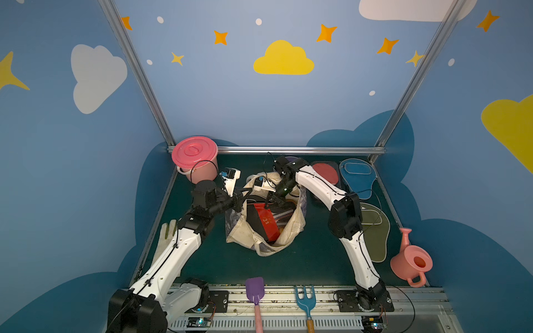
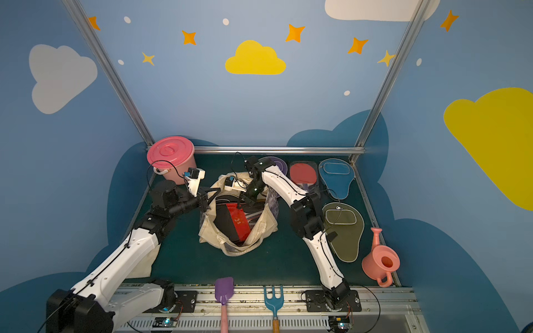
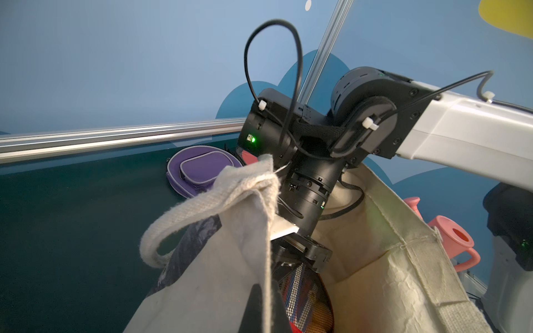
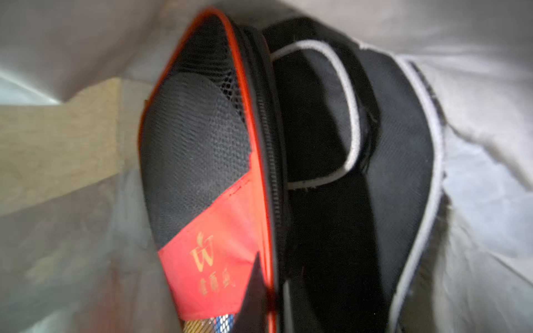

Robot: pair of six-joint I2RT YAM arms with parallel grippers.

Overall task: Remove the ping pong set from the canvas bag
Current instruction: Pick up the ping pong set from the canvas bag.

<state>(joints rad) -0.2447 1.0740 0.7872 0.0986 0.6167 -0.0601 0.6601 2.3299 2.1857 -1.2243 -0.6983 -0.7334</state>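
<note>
While the left gripper (image 1: 238,201) clenched the rim of the floppy cream canvas tote bag (image 1: 290,230), the right gripper (image 1: 271,201) sat closed inside, its tips against the black-and-red zipped ping pong case (image 4: 199,173).

2 top views high, looking down on same table (image 1: 216,259), left wrist at canvas bag (image 3: 375,259) rim, right wrist inside
</note>
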